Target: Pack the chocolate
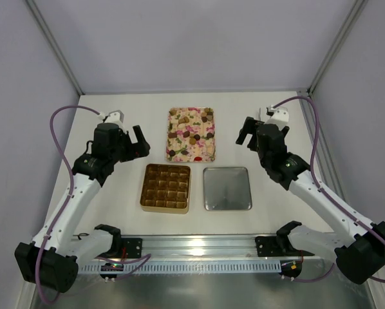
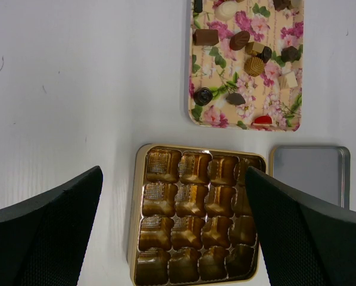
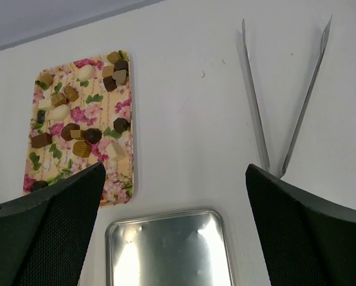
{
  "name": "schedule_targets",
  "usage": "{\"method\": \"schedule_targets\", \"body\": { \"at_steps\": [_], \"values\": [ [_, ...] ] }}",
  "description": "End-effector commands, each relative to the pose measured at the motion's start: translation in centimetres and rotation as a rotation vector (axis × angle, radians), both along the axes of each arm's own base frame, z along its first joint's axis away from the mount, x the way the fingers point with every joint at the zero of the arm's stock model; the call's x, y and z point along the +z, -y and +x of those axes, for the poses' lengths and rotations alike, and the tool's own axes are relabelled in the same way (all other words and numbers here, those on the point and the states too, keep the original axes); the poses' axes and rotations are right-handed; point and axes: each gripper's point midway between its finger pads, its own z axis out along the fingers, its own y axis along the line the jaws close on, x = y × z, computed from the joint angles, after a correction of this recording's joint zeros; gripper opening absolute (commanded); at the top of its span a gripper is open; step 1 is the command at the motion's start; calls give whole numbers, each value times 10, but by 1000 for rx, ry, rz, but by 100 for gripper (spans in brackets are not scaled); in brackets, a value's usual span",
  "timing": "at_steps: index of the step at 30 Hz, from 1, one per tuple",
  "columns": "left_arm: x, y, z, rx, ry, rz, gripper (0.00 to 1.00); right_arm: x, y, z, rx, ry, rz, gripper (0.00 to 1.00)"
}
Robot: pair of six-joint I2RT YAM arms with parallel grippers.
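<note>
A: The left black 2-finger gripper point(image 1: 141, 136)?
B: Jaws spread, gripping nothing, near the square gold box point(image 2: 134, 208).
A: The small brown and cream chocolate pieces point(image 2: 206, 37)?
B: On the pink flowered rectangular tray point(image 2: 216, 116), behind that box. The right black gripper point(image 1: 244, 136) is spread too.

The left arm reaches forward from its base, elbow bent, wrist angled inward. The left gripper point(image 1: 138, 140) holds nothing, jaws spread wide. The right arm mirrors this pose. The right gripper point(image 1: 244, 134) also holds nothing, jaws spread wide. The grippers are well apart.
</note>
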Motion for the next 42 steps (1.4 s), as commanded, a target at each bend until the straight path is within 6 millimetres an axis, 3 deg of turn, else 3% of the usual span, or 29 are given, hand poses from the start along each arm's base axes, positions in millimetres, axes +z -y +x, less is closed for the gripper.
{"method": "schedule_targets", "body": {
  "at_steps": [1, 6, 9, 10, 12, 13, 14, 15, 16, 17, 18, 19, 21, 22, 24, 28, 42],
  "values": [
    [13, 3, 3, -17, 60, -20, 100, 29, 3, 1, -12, 59, 16, 100],
    [14, 4, 4, -16, 60, -21, 100, 42, 1, 4, 15, 43, -27, 99],
    [14, 4, 4, -16, 62, -22, 100, 47, 1, 16, 23, 21, -52, 100],
    [14, 4, 4, -15, 61, -23, 100, 48, 15, 25, -11, 1, -52, 100],
    [15, 8, 2, -37, 61, -36, 100, 43, 13, 47, 25, -70, -26, 100],
    [16, 7, 2, -35, 62, -37, 100, 55, 31, 64, -11, -64, -3, 100],
    [17, 7, 1, -35, 63, -39, 100, 35, 28, 77, 21, -137, 1, 100],
    [17, 8, 1, -36, 64, -42, 100, 30, 34, 87, 7, -162, -6, 100],
    [17, 8, 1, -39, 64, -44, 100, 27, 38, 96, 3, -175, -13, 100],
    [17, 10, 0, -46, 63, -47, 100, 38, 45, 108, -10, -159, -17, 100],
    [17, 11, 1, -47, 61, -49, 100, 12, 47, 120, -20, -233, -32, 100],
    [16, 10, 0, -45, 60, -47, 100, 22, 51, 130, -33, -222, -34, 100],
    [19, 9, 0, -41, 69, -48, 100, -10, 65, 143, -58, -321, -50, 100],
    [19, 8, -1, -39, 67, -42, 100, -13, 69, 148, -65, -333, -50, 100],
    [21, 6, -1, -32, 77, -41, 100, -33, 83, 153, -87, -380, -47, 100],
    [23, 6, -3, -32, 85, -42, 100, -62, 90, 146, -72, -464, -43, 100],
    [23, 8, -4, -40, 81, -50, 100, -133, 105, 103, -79, -653, -125, 100]
  ]
}}
